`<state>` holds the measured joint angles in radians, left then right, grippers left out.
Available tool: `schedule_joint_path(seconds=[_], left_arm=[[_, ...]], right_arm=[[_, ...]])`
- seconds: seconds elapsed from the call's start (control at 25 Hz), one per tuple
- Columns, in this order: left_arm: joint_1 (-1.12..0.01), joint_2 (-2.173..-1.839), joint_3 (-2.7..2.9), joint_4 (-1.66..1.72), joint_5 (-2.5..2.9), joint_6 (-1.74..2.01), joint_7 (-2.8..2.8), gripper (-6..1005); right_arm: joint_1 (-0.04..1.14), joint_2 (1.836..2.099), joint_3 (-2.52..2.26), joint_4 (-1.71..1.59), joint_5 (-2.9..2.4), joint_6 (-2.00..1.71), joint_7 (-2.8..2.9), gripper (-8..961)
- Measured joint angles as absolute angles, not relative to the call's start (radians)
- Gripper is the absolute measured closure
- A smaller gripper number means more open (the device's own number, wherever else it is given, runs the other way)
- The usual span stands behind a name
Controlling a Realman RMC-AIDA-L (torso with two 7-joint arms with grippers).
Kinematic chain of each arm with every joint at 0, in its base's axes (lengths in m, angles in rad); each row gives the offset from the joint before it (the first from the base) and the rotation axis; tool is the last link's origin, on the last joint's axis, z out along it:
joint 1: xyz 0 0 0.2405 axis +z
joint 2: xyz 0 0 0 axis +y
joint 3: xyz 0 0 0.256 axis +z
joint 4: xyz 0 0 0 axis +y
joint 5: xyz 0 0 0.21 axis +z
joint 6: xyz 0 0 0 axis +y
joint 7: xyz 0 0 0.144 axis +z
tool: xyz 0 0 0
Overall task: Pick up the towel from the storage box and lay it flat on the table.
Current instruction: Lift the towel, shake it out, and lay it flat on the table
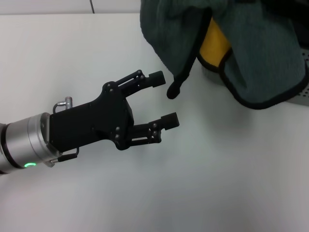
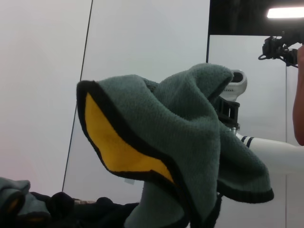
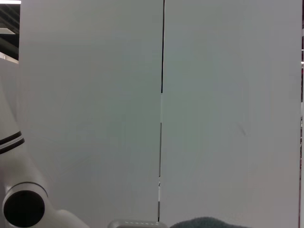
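The table (image 1: 203,183), plain white, fills nearly the whole head view; a thin dark seam meets its far edge at the upper left of the frame.

The towel (image 1: 251,53) hangs in the upper right of the head view, bunched and folded, teal-green face outward with black edging and a wedge of yellow showing in the fold. Its top is cut off by the frame edge, so whatever holds it up is not visible there. A black loop (image 1: 173,90) dangles from its lower left corner, just beside the upper fingertip of the left gripper and not touching it as far as can be told. In the left wrist view the same cloth fills the centre, with the yellow inner face at centre left.

The left gripper (image 1: 164,99) sits at centre left of the head view, fingers spread wide apart with nothing between them, pointing right toward the towel.

The storage box (image 1: 301,89) is mostly hidden behind the towel; only a grey perforated strip shows at the right edge.

The right gripper is partly visible behind the towel in the left wrist view, its jaw nearly closed, most likely on the towel. The right wrist view shows pale wall panels and a white robot arm at the left edge, plus a sliver of teal cloth at the bottom edge.
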<state>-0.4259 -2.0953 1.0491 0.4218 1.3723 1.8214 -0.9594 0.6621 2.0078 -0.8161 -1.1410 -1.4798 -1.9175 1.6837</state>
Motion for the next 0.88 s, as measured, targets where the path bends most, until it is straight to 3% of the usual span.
schedule_joint_path(seconds=[0.36, 0.72, 0.88], left_arm=[[-0.434, -2.097, 1.055, 0.422, 1.372, 1.822, -0.959, 221], [-0.453, -2.1, 1.052, 0.388, 1.366, 1.822, -0.96, 546], [-0.449, -2.1, 1.052, 0.379, 1.331, 1.822, -0.98, 542]], right_arm=[[0.664, 2.008, -0.816, -1.131, -1.488, -1.897, 1.654, 838], [0.68, 2.012, -0.843, -1.138, -1.482, -1.896, 1.648, 828], [0.686, 2.012, -0.844, -1.138, -1.48, -1.896, 1.647, 823]])
